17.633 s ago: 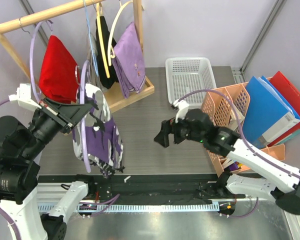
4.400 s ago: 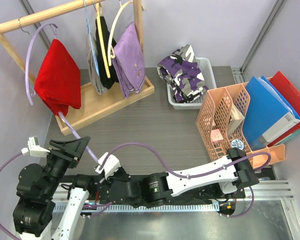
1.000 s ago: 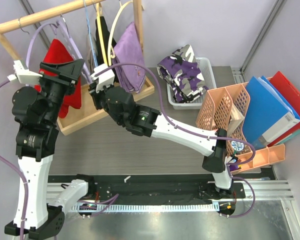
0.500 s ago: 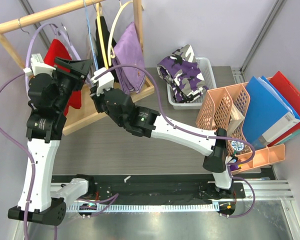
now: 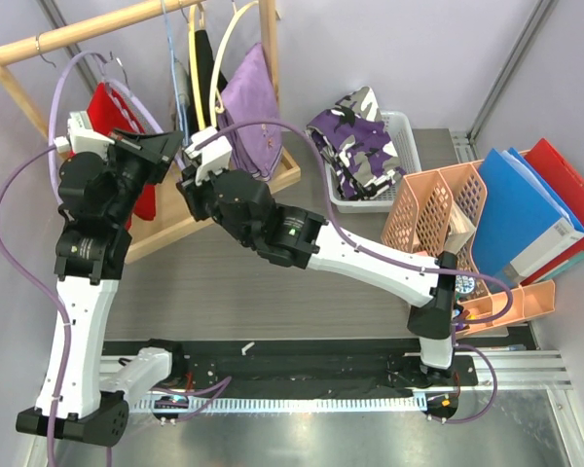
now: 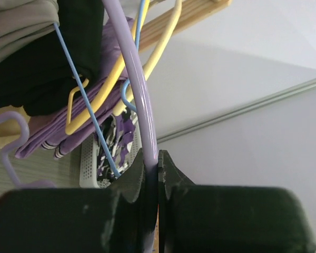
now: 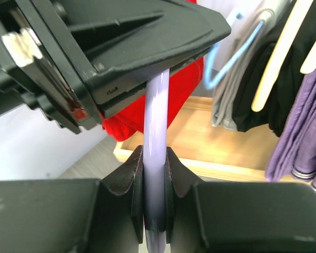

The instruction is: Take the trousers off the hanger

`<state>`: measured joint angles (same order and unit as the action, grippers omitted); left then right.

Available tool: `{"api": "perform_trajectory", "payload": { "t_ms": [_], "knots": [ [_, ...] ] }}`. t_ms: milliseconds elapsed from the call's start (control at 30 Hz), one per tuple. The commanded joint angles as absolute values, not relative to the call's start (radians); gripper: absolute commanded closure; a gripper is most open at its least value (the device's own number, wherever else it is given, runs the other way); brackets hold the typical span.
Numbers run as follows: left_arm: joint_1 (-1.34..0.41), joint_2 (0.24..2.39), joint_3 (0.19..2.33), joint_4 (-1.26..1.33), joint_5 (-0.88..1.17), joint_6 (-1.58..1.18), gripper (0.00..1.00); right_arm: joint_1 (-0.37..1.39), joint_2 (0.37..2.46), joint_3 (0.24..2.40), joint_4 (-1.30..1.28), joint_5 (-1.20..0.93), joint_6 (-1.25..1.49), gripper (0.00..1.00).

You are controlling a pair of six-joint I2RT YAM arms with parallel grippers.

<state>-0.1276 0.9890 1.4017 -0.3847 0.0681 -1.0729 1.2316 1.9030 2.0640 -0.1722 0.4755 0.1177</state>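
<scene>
lilac plastic is what both of your grippers are closed on: a smooth, round lilac hanger bar (image 7: 158, 110). your left gripper (image 6: 150, 158) has its black fingers pressed against the bar from either side. your right gripper (image 7: 154, 155) pinches the same bar just beside it, so the two sets of fingers sit nearly tip to tip. from above, you can see both arms raised in front of the wooden clothes rack (image 5: 39, 41), with the right arm stretched across the table from its base on the right.

the purple, white and black camouflage trousers (image 5: 355, 136) lie bunched in the white slatted plastic basket (image 5: 402, 136) at the back of the table, off any hanger. the plain lilac trousers (image 5: 251, 107) hang folded over a pale yellow plastic hanger (image 6: 158, 55) at the right end of the rack, just behind your right gripper. next to them on the rack are a black garment (image 5: 206, 58) and a grey garment (image 7: 229, 105), with a thin blue wire hanger (image 7: 238, 55) among them. a red garment (image 5: 105, 102) hangs further left, partly hidden behind your left wrist. on your right stands a peach plastic file holder (image 5: 419, 209) with a blue folder (image 5: 516, 214) and a red folder (image 5: 565, 185) leaning in it.
</scene>
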Motion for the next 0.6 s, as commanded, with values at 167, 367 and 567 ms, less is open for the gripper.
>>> {"api": "perform_trajectory", "payload": {
  "t_ms": [167, 367, 567],
  "knots": [
    [-0.123, 0.985, 1.451, -0.406, 0.118, -1.108, 1.00, 1.241, 1.764, 2.131, -0.348, 0.497, 0.225, 0.56],
    [-0.107, 0.997, 1.508, -0.446, 0.156, -1.089, 1.00, 1.252, 1.597, 1.996, -0.474, 0.474, 0.250, 0.31],
    [-0.089, 1.048, 1.589, -0.477, 0.207, -1.066, 1.00, 1.253, 1.277, 1.735, -0.518, 0.537, 0.275, 0.30]
  ]
}}
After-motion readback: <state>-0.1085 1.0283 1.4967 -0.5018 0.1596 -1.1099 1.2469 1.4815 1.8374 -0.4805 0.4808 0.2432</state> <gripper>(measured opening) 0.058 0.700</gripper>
